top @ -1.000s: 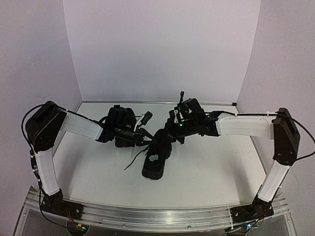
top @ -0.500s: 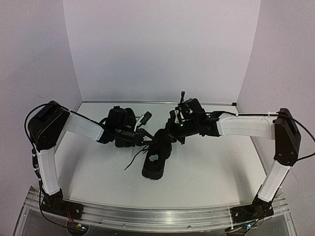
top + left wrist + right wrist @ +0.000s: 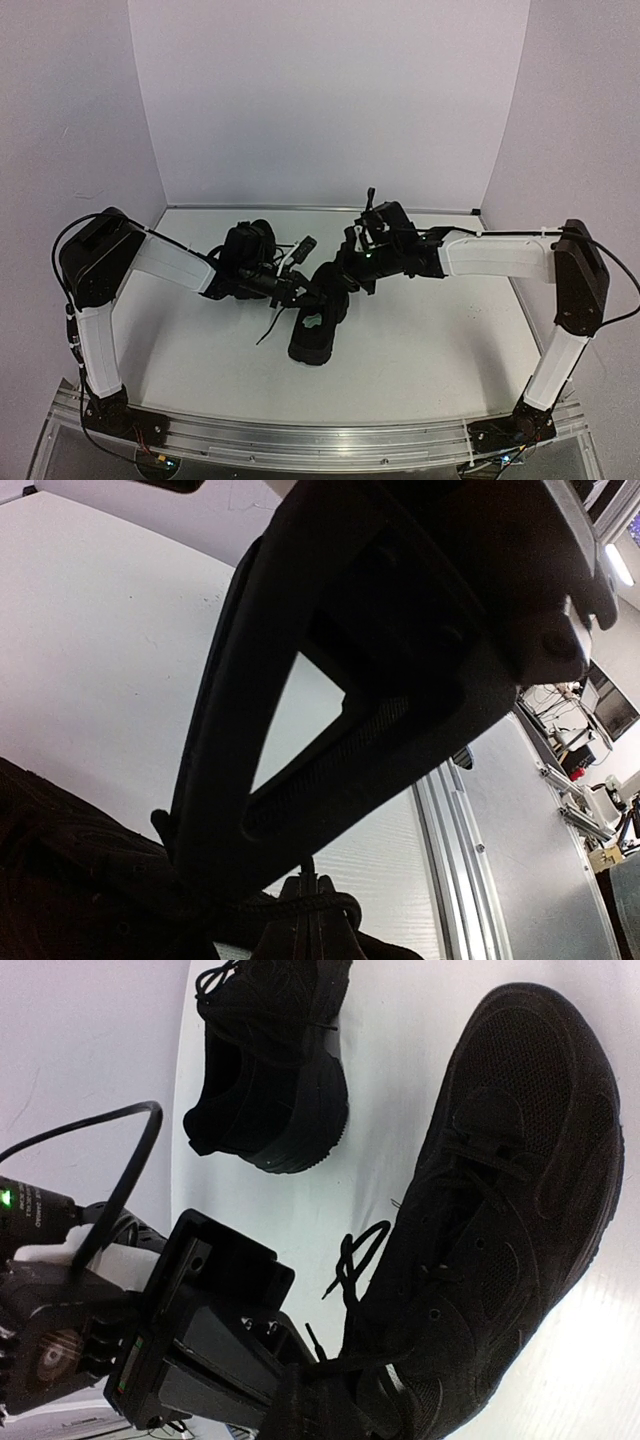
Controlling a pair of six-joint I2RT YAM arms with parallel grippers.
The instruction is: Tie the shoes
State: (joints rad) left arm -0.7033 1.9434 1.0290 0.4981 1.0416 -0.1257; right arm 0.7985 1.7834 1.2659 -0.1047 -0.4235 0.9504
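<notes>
One black shoe (image 3: 318,335) with a pale patch inside lies mid-table; it fills the right of the right wrist view (image 3: 510,1190). The other shoe (image 3: 250,245) sits behind my left arm and shows at the top of the right wrist view (image 3: 270,1050). My left gripper (image 3: 312,287) is shut at the near shoe's far end, with a thin black lace (image 3: 340,905) looped across its closed tips (image 3: 308,888). My right gripper (image 3: 345,277) is close opposite it, and its dark fingers (image 3: 325,1390) are shut where a taut lace (image 3: 400,1355) ends. A loose lace loop (image 3: 362,1245) lies beside the shoe.
The two grippers nearly touch above the shoe: the right gripper body (image 3: 400,660) fills the left wrist view and the left gripper body (image 3: 190,1330) fills the lower left of the right wrist view. A metal rail (image 3: 320,440) runs along the near edge. White walls enclose the table.
</notes>
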